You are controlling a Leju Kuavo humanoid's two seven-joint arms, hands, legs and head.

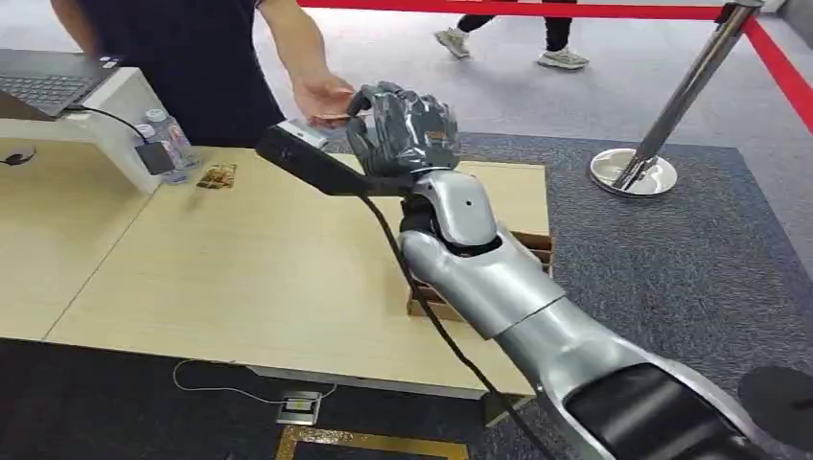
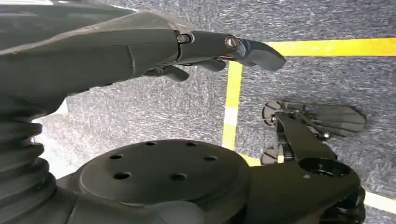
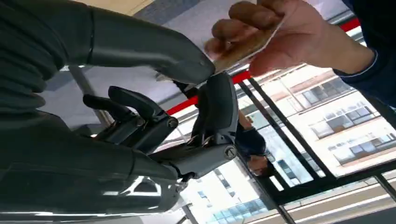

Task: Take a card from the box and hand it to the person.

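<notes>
The cardboard box (image 1: 537, 247) sits at the far right edge of the pale wood-grain table (image 1: 240, 268), mostly hidden behind the silver right arm; what it holds cannot be told. Above the table's far side the right hand (image 1: 403, 129) is raised, its thick grey thumb and a dark finger pinching a thin, flat, tan card (image 3: 243, 46). The person's hand (image 3: 285, 35) grips the same card from the other end (both have hold of it), so it spans the gap between the 2 hands. The other fingers (image 3: 135, 105) of the right hand curl loosely, apart from the card. The left hand (image 2: 224, 49) hangs over dark speckled carpet marked with yellow tape, fingers extended and holding nothing. At the table's far left stand 2 clear plastic bottles (image 1: 163, 139) beside a white stand carrying a laptop (image 1: 48, 81). A chrome barrier post (image 1: 662, 125) with red belt stands on the carpet.
</notes>
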